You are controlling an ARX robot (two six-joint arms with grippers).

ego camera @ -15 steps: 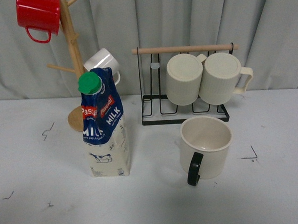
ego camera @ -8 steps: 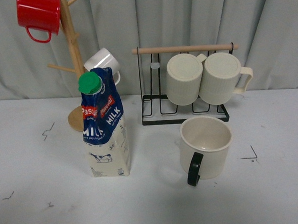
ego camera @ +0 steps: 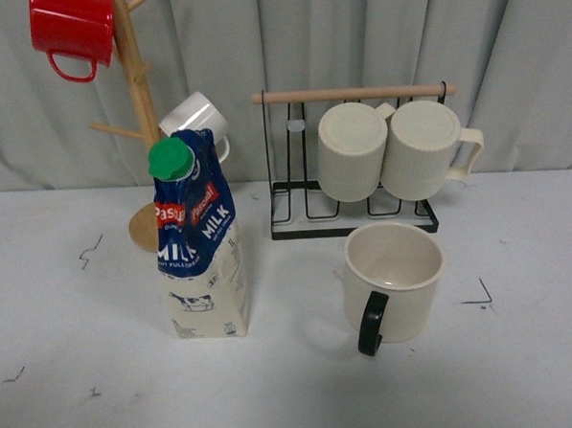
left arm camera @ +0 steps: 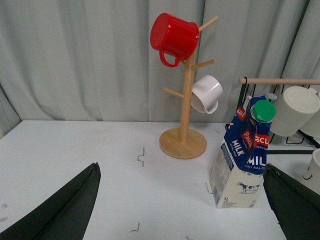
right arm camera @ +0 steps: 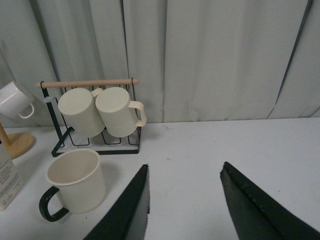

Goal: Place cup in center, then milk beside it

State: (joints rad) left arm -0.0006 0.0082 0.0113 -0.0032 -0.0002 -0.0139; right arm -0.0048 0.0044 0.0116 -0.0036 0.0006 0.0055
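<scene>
Cup (ego camera: 395, 280): wide, cream, smooth-walled, glossy inside, with a black C-shaped handle turned near-left. Upright on matte white table (ego camera: 75, 398), right of centre, just near of black wire rack (ego camera: 286, 214). Milk (ego camera: 199, 242): tall carton with creased dark blue top, round green cap, cream base with cow drawing. Upright left of cup, well apart. Two hung mugs (ego camera: 355, 151) on rack, seemingly fine-ribbed. Left gripper (left arm camera: 181, 167) fingers wide apart. Right gripper (right arm camera: 185, 165) fingers also spread.

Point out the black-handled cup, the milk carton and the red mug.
cup (ego camera: 413, 309), front view, cream outer wall.
milk carton (ego camera: 199, 240), front view, blue front panel.
red mug (left arm camera: 173, 35), left wrist view, red side wall.
</scene>
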